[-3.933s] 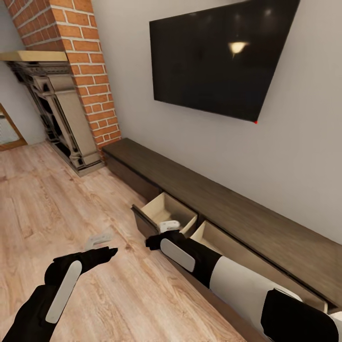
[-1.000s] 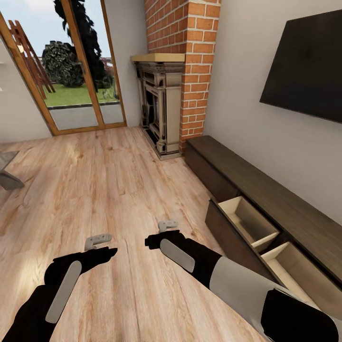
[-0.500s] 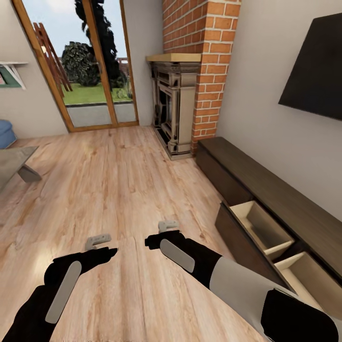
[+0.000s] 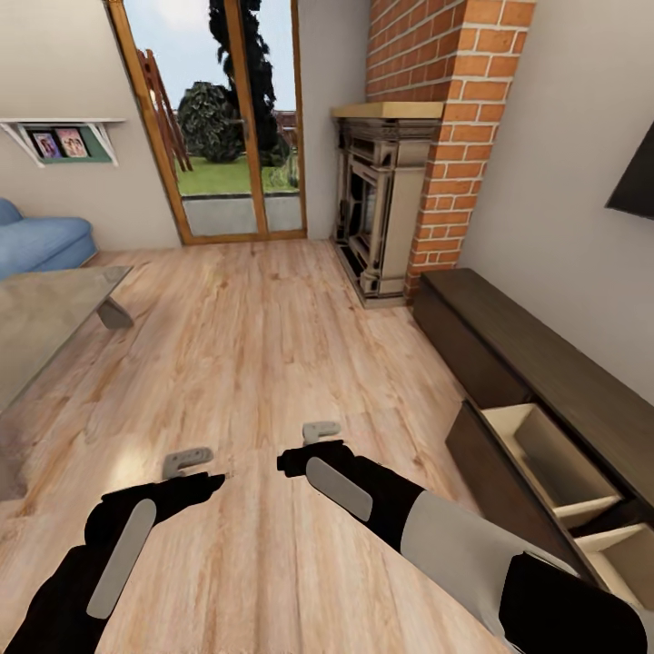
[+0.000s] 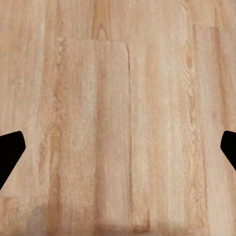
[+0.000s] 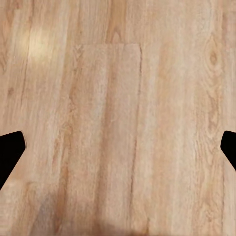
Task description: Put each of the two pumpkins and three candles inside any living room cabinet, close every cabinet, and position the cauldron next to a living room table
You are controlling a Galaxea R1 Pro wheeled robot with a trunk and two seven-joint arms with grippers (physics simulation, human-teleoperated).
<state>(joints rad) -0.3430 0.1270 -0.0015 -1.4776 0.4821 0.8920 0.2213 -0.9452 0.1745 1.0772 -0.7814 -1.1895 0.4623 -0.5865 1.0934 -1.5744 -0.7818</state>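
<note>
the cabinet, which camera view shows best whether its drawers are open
The head view. There the cabinet runs along the wall at right, with two pale wood drawers pulled out and their insides visible. The left wrist and right wrist views look down at the plank floor, between open fingertips.
</note>
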